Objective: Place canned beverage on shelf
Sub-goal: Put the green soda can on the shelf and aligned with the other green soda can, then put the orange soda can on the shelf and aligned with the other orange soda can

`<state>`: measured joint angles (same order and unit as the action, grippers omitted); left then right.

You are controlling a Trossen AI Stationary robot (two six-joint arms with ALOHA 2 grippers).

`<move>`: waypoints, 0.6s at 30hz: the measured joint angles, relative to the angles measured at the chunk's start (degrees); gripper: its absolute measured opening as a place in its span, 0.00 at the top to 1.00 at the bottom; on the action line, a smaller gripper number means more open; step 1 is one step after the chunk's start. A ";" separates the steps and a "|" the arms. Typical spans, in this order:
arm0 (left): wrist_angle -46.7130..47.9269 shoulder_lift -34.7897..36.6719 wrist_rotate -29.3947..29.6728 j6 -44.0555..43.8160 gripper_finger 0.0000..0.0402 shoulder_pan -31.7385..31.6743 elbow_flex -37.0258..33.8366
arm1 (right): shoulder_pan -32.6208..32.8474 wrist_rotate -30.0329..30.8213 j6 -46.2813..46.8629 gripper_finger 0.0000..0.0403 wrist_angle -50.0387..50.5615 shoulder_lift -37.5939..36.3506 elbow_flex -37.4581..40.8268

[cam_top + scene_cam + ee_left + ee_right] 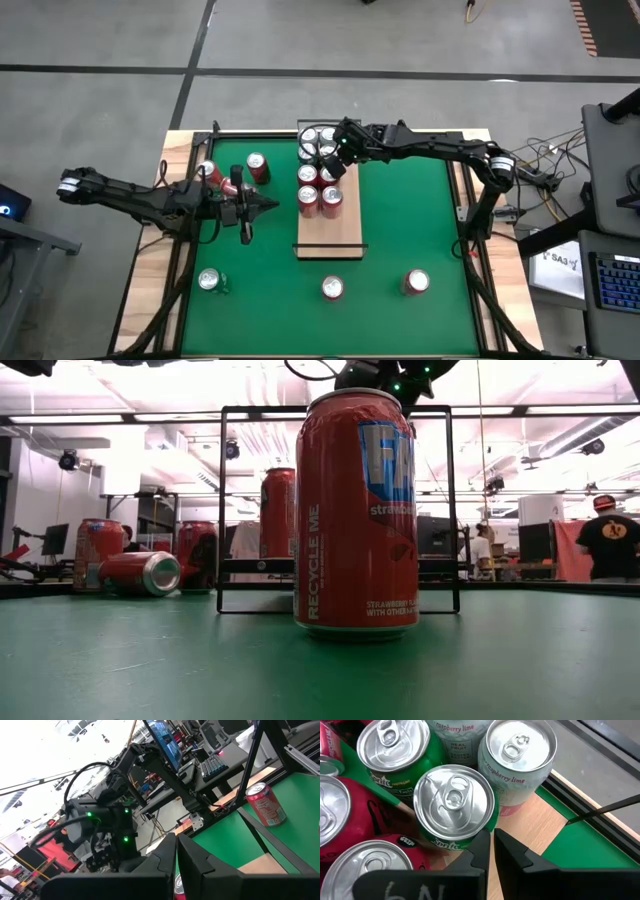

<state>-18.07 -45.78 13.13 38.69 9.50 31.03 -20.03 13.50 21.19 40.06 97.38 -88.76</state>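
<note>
The shelf, a pale wood board with black end rails, lies on the middle of the green mat. Several cans stand on its far part: green ones, white raspberry-lime ones and red ones. My right gripper is shut and hovers just above these cans, fingers slanting down beside a green can. Whether they touch it does not show. My left gripper is shut and level at the shelf's left side, with nothing held.
Loose cans stand on the mat near the front edge: a green one and two red ones. At the left, two red cans stand and another lies on its side. The shelf's near end is bare.
</note>
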 joint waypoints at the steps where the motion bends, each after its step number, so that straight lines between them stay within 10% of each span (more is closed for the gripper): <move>1: 0.12 0.00 0.00 0.01 1.00 0.00 0.00 | 0.00 0.02 -0.02 0.96 0.13 -0.14 -0.26; 10: 0.12 0.00 0.00 -2.37 1.00 0.00 0.03 | 1.30 0.16 -2.00 0.96 2.13 -3.48 -2.59; 18: 0.83 0.00 -0.04 -26.02 1.00 1.35 0.42 | 10.12 8.02 -9.08 0.96 1.03 -8.74 -2.65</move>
<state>-17.25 -45.78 13.08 12.66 10.85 31.44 -9.91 21.52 12.11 41.09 88.64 -91.42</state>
